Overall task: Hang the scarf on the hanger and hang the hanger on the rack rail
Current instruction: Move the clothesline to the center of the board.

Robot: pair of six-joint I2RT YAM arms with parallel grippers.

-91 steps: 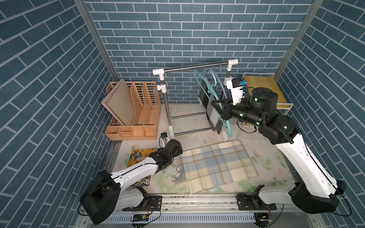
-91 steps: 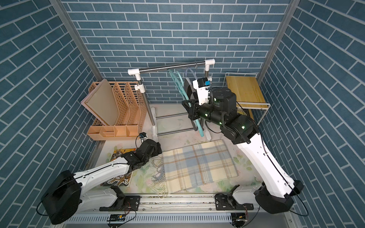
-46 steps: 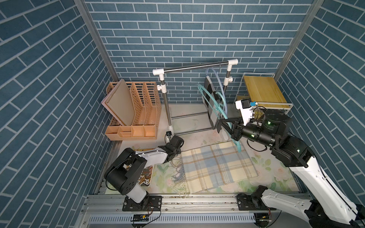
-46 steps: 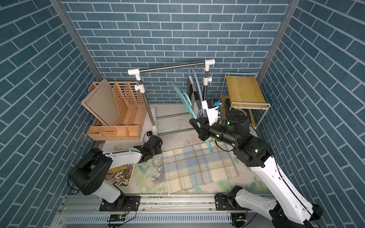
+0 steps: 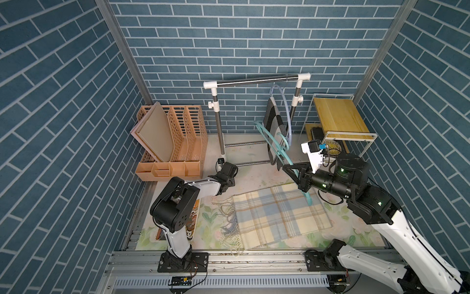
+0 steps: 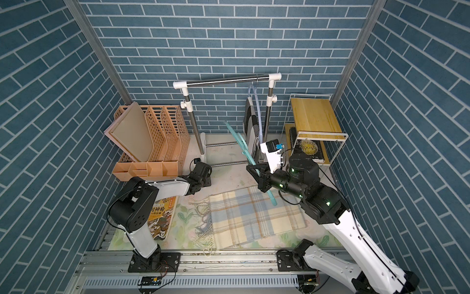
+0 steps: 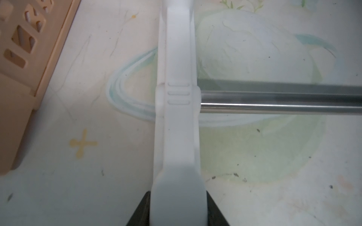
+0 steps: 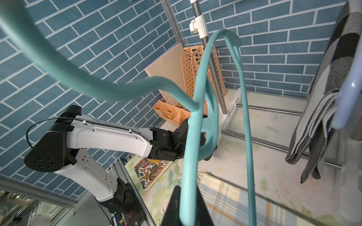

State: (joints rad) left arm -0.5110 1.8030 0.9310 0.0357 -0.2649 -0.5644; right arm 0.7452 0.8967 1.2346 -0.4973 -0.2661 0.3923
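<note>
Near centre of the bench [image 5: 256,178], the plaid scarf [image 5: 277,216] lies flat: soft, light, limp, likely to slide on plastic; pinch it at the fringed left end. Just beyond, your right claw [image 5: 290,171] clamps the teal hanger [image 8: 189,156]. Farther left, your left claw [image 5: 229,174] straddles the rack foot [image 7: 176,127]; it grips it.

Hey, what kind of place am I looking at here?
Probably a robot test cell staged as a closet corner: printed brick walls, a clothes rail, and a plaid scarf laid flat.
</note>
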